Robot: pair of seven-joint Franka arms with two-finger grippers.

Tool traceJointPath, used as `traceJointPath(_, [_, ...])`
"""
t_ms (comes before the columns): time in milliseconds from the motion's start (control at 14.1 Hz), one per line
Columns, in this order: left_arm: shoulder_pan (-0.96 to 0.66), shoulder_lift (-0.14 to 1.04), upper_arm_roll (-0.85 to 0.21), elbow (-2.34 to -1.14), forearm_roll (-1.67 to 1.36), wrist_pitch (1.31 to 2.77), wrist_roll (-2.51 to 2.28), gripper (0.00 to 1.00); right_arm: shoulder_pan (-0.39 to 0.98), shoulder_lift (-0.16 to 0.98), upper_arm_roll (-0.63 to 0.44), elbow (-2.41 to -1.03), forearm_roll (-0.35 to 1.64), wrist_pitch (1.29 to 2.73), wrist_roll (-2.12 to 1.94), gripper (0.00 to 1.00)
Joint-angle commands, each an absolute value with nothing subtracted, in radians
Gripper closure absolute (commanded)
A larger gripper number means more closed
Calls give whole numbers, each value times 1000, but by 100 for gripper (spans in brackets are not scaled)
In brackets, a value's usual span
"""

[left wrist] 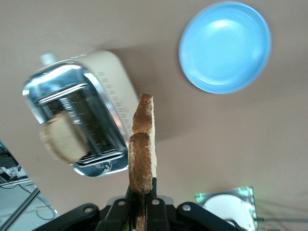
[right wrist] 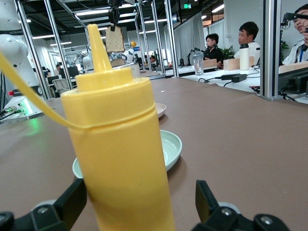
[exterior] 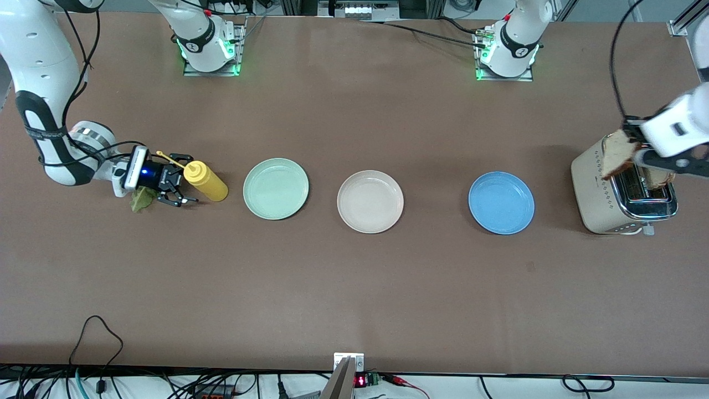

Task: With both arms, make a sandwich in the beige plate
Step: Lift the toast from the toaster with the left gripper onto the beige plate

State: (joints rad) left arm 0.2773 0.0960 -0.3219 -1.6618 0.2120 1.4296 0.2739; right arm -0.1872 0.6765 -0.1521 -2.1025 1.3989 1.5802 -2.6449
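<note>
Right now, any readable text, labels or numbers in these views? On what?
Nothing can be read outright.
Print on the right arm, on its black band: too small.
Mark on top of the toaster: blurred.
Red digits on the display at the table edge: too small.
Green ceiling sign: blurred.
Yellow bottle: no label.

No text is reading clearly anywhere. Toaster (exterior: 623, 191) is showing small marks on its front, too small to read. Arm bands (exterior: 41, 133) are carrying tiny lettering, illegible. Red digits are glowing at table edge (exterior: 360, 381), unreadable.
</note>
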Motion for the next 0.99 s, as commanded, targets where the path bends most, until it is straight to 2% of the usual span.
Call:
traceJointPath(0, [282, 188, -426, -1629, 210, 1393, 215, 99, -175, 695, -147, -2089, 1430, 1569, -2669, 0])
traceJointPath(142, [282, 244, -456, -1628, 61, 1419, 144, 99, -167, 698, -143, -2089, 1437, 1566, -2671, 0])
traceJointPath(497, [273, 408, -459, -1643, -445, 1632, 153, 99, -135, 699, -143, -2089, 1459, 1566, -2674, 0])
traceJointPath(780, [187, 550, -462, -1646, -720, 1842, 279, 99, -123, 698, -143, -2089, 1463, 1566, -2675, 0])
traceJointPath(851, [167, 583, -462, -1663, -809, 1909, 328, 99, -121, 698, -143, -2089, 1460, 1566, -2677, 4])
traceJointPath(922, [141, 589, -462, -1701, -878, 1986, 389, 99, -123, 698, -143, -2088, 1459, 1566, -2680, 18])
